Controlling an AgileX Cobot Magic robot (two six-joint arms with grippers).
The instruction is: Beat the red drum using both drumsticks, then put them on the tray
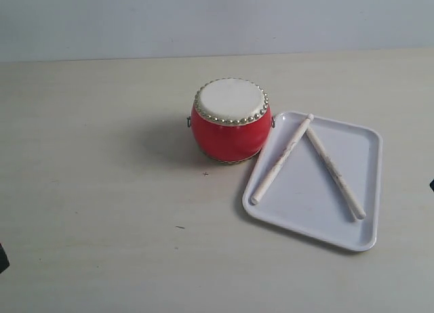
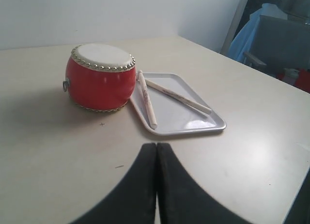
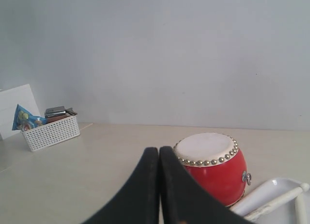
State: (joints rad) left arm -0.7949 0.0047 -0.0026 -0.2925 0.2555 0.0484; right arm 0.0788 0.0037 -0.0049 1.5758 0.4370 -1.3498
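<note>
Apparently both slim off-white wooden drumsticks (image 1: 281, 160) are lying in a V on the flat white plastic tray (image 1: 366, 191), just right of the glossy red barrel drum (image 1: 230, 120), while the left gripper (image 2: 156, 146) and right gripper (image 3: 159, 150) are hanging clenched and empty, so the task is looking either finished or unstarted.

Soft, even light, everything bright and a little washed out. The red drum (image 2: 100, 83) ahead of my left gripper (image 2: 156, 145) throws a faint shadow away from the tray (image 2: 184, 129) side. My own fingers (image 2: 140, 185) sit close, dark and soft-edged; a pale sheen lies on the table (image 2: 256, 156) beside them.
</note>
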